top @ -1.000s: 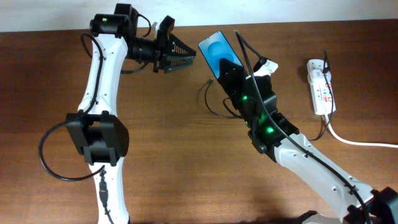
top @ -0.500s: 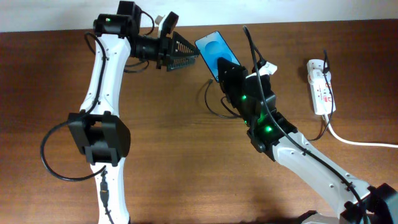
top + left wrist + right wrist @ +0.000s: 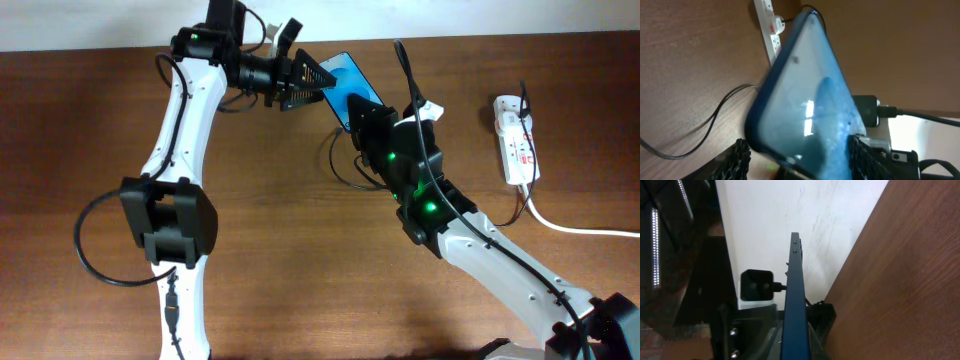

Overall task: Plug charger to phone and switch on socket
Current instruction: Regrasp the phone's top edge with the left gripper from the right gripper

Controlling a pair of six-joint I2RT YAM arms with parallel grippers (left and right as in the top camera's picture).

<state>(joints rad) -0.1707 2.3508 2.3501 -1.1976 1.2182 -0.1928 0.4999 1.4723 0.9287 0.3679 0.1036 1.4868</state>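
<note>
One change: left gripper (image 3: 322,83) has reached the phone (image 3: 350,84).

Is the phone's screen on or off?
On. The phone shows a bright blue screen with a lighter oval in the overhead view; the left wrist view shows it blue too.

Even overhead light, blurred left wrist close-up

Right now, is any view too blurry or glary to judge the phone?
Left wrist view: the phone is so close it's soft, with small white glints on its screen. Right wrist view: edge-on, sharp against a bright wall. Overhead: even light, sharp.
</note>
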